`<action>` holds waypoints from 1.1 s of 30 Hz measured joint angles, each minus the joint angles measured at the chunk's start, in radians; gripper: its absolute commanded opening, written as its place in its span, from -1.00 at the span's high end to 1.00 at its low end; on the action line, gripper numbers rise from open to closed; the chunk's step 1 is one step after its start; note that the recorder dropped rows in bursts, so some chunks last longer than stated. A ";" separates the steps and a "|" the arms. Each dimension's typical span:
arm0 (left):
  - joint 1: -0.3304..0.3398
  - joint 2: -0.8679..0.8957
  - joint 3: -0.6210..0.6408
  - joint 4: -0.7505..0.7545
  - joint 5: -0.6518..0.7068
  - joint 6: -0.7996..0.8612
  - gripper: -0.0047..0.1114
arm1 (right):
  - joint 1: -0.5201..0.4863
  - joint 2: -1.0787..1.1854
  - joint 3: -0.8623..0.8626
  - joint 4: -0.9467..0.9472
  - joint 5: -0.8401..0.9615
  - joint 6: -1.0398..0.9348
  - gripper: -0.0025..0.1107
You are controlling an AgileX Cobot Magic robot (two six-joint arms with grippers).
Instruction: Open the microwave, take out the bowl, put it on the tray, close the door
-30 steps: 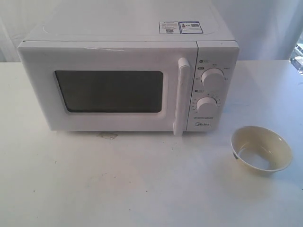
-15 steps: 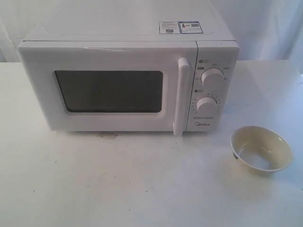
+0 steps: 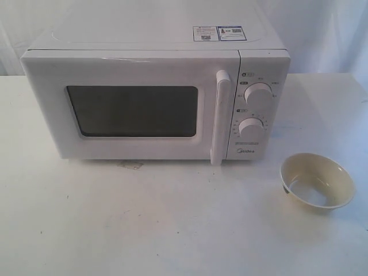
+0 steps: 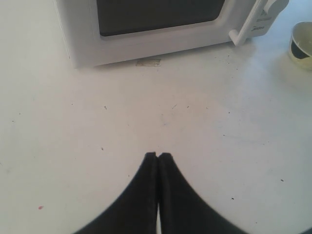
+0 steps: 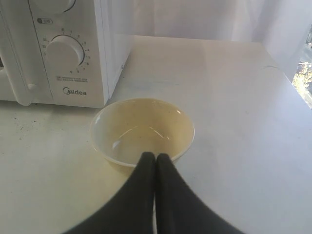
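Note:
The white microwave (image 3: 155,92) stands at the back of the table, its door (image 3: 129,106) flush with the front and the bar handle (image 3: 220,118) upright beside the dial panel (image 3: 257,112). The cream bowl (image 3: 316,181) sits empty on the bare table to the right of the microwave; it also shows as the bowl (image 5: 142,129) and the bowl (image 4: 302,44). No tray is in view. My left gripper (image 4: 158,156) is shut and empty above the table in front of the door (image 4: 156,19). My right gripper (image 5: 155,157) is shut, tips short of the bowl, holding nothing.
A white table (image 3: 144,218) carries everything, with white curtain behind. A small tan scrap (image 3: 130,165) lies under the microwave's front edge. The table's right edge (image 5: 287,83) runs close beyond the bowl. Neither arm shows in the exterior view.
A small object at the far right edge of the exterior view a second ago is gone. Microwave and bowl have not moved.

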 measured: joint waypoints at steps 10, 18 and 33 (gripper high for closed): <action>0.000 0.000 0.000 0.000 0.000 0.000 0.92 | 0.000 0.000 0.000 -0.001 0.002 0.000 0.96; 0.003 -0.006 0.000 0.013 -0.022 0.035 0.92 | 0.000 0.000 0.000 -0.001 0.002 0.000 0.96; 0.239 -0.044 0.280 -0.015 -0.767 0.144 0.92 | 0.000 0.000 0.000 -0.003 0.002 0.000 0.96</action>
